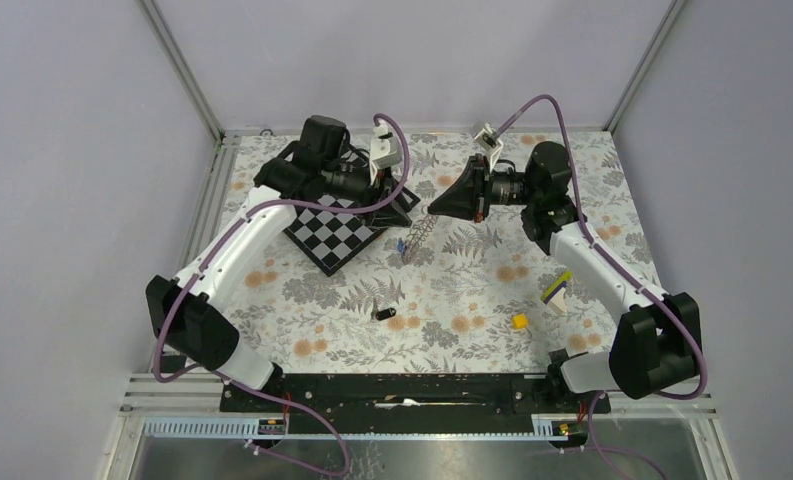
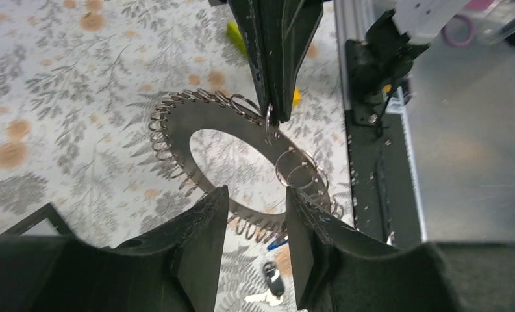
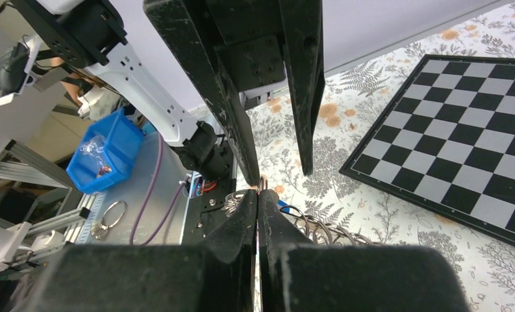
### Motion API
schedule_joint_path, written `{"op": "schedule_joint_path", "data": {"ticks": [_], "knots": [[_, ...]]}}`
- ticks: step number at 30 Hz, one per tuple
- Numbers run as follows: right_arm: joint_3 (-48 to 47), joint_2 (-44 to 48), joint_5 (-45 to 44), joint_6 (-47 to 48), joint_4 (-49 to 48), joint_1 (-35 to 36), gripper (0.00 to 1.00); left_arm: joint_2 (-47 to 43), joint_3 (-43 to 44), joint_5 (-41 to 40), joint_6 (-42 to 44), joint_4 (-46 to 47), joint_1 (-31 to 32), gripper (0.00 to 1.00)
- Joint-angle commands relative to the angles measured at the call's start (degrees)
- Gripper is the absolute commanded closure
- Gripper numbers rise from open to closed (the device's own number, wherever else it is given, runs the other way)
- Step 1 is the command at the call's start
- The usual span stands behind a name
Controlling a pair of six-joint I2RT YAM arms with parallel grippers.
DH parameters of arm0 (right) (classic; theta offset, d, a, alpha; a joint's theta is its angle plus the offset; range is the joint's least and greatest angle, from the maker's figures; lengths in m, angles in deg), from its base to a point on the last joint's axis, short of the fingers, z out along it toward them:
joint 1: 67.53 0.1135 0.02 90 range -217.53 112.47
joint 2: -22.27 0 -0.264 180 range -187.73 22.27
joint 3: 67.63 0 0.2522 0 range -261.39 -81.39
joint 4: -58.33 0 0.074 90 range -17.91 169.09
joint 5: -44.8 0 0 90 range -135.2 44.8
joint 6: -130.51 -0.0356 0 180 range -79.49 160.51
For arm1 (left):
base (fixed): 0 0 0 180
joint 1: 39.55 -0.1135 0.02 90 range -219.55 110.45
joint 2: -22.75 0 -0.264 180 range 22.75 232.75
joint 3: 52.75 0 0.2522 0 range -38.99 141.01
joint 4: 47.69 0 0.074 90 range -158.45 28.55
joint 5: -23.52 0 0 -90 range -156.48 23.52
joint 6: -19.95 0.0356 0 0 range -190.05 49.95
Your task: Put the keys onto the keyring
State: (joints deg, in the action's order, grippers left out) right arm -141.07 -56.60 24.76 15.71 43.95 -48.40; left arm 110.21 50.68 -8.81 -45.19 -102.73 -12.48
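Top external view: found the right end effector [image 1: 432, 209] clenched on the upper edge of the keyring [image 1: 419, 232], with the loop hanging from it over the surface [image 1: 452, 290] just beside the chessboard [image 1: 334, 235]. Found the left end effector [image 1: 405, 210] released, fingers spread near the keyring and gripping nothing. Spotted the blue key [image 1: 400, 245] at the keyring's low end; could not tell whether threaded. Saw the black key [image 1: 380, 313] lying on the surface nearer the arm bases, well apart from the keyring.
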Motion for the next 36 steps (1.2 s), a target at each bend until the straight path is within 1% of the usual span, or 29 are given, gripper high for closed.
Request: {"op": "schedule_joint_path", "data": {"ticks": [1,4,11,21,32,36], "knots": [[0.2,0.4,2.6,-9.1,-13.9,-0.4,1.0,-2.6,-2.9,8.1,-10.9,15.2,-0.1,0.57],[0.5,0.5,2.7,-9.4,-14.6,-0.4,1.0,-2.5,-4.2,7.9,-14.3,19.2,-0.2,0.58],[1.4,0.6,2.7,-8.6,-14.2,-0.4,1.0,-1.0,-4.8,9.9,-19.9,24.1,-0.2,0.61],[1.6,0.4,2.4,-7.1,-12.6,-0.4,1.0,-0.5,-5.7,12.1,-22.1,26.1,-0.2,0.67],[1.5,0.6,2.4,-6.2,-11.6,-0.4,1.0,-1.2,-7.4,13.5,-21.2,26.3,-0.2,0.66],[1.5,0.3,2.2,-6.1,-11.5,-0.4,1.0,-0.9,-7.7,14.2,-23.4,28.4,-0.1,0.66]]}}
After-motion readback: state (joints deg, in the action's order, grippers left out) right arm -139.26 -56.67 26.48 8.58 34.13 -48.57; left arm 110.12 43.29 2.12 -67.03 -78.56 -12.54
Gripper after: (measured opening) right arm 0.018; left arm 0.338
